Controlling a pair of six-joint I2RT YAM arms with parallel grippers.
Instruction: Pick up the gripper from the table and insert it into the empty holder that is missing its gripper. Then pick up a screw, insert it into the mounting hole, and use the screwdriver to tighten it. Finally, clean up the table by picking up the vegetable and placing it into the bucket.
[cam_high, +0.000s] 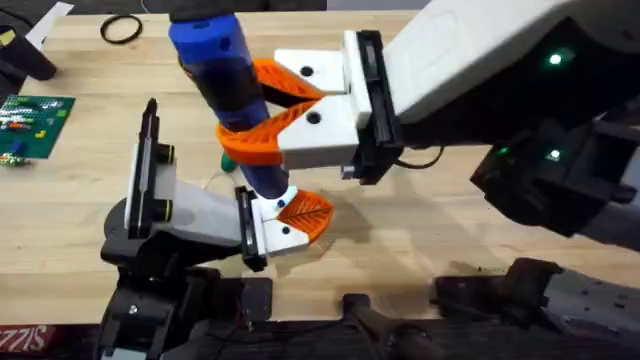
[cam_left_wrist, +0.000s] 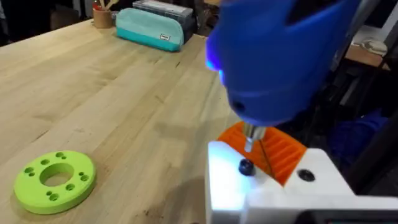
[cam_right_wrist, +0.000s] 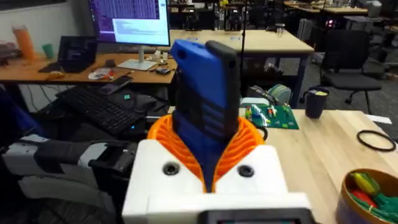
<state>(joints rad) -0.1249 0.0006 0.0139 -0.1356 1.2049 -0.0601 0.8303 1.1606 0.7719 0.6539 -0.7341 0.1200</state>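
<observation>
The blue screwdriver (cam_high: 215, 50) stands nearly upright with my right gripper (cam_high: 255, 108) shut on it between two ribbed orange fingers. Its metal bit (cam_left_wrist: 249, 140) points down at a dark screw (cam_left_wrist: 245, 167) in the white block base of the orange ribbed gripper (cam_high: 305, 212). That gripper sits at the end of the grey-white holder (cam_high: 190, 210), which is my left arm. A blue light glows on the screwdriver (cam_left_wrist: 280, 56). A bit of dark green, maybe the vegetable (cam_high: 228, 160), peeks out behind the screwdriver. The yellow-tan bucket (cam_right_wrist: 373, 174) holds colourful toys.
A lime-green ring with holes (cam_left_wrist: 55, 179) lies on the wooden table (cam_left_wrist: 124, 93). A teal case (cam_left_wrist: 149, 28) lies at the table's far edge. A green circuit board (cam_high: 30, 120) and a black cable loop (cam_high: 120, 30) sit at the far left.
</observation>
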